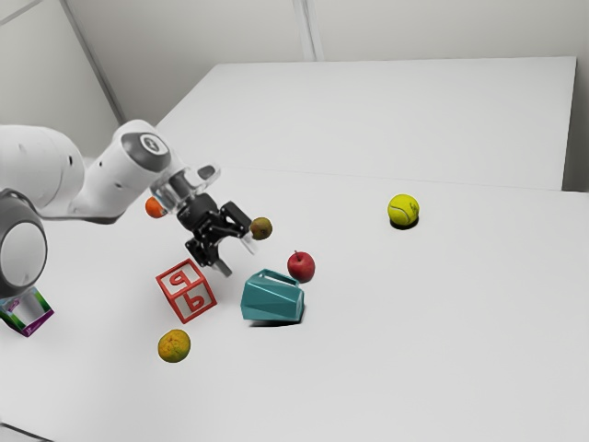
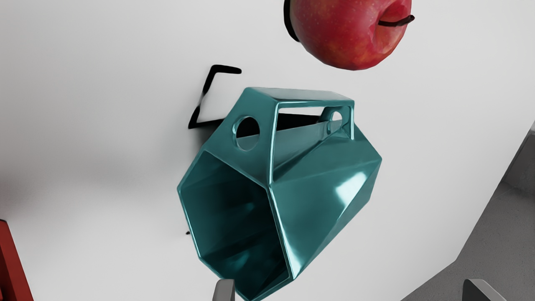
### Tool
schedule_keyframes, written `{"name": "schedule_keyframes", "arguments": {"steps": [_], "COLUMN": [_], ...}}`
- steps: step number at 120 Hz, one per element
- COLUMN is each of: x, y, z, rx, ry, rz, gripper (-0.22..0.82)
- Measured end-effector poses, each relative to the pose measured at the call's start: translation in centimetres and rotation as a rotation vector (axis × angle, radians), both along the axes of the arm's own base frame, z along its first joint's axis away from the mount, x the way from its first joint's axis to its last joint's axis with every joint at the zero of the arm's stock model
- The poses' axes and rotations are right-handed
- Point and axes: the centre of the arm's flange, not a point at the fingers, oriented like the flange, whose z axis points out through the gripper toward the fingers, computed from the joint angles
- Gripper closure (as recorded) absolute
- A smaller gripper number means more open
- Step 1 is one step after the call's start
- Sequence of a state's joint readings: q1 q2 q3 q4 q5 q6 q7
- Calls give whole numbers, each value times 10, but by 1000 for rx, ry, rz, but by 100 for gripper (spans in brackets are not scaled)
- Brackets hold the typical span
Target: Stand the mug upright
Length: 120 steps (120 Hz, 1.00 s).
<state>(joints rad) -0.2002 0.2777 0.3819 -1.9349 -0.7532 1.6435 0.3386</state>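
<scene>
My gripper (image 1: 237, 259) hangs above the table in the exterior view, on the side of the mug toward the arm. Its fingers stand wide apart in the wrist view, so the gripper (image 2: 349, 290) is open with nothing held. The teal faceted mug (image 1: 272, 298) lies on its side, and its handle points toward the red apple. In the wrist view the open mouth of the mug (image 2: 322, 184) faces partly toward the camera, and one fingertip overlaps the edge of its rim.
A red apple (image 1: 301, 267) lies close to the mug's handle. Nearer the arm are a red letter cube (image 1: 187, 291), a yellow-orange fruit (image 1: 174, 346), a brown fruit (image 1: 261, 228) and an orange (image 1: 155, 208). A tennis ball (image 1: 403, 210) is farther toward the exterior view's right.
</scene>
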Motion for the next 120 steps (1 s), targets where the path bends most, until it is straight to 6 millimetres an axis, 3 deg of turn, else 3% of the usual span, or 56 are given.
{"name": "schedule_keyframes", "arguments": {"steps": [25, 71, 120], "x": [-2, -4, 1], "y": [0, -30, -41], "z": [-17, -41, -28], "rx": [-1, -38, -55], "ry": [12, 43, 35], "rz": [15, 18, 50], "gripper": [1, 3, 38]}}
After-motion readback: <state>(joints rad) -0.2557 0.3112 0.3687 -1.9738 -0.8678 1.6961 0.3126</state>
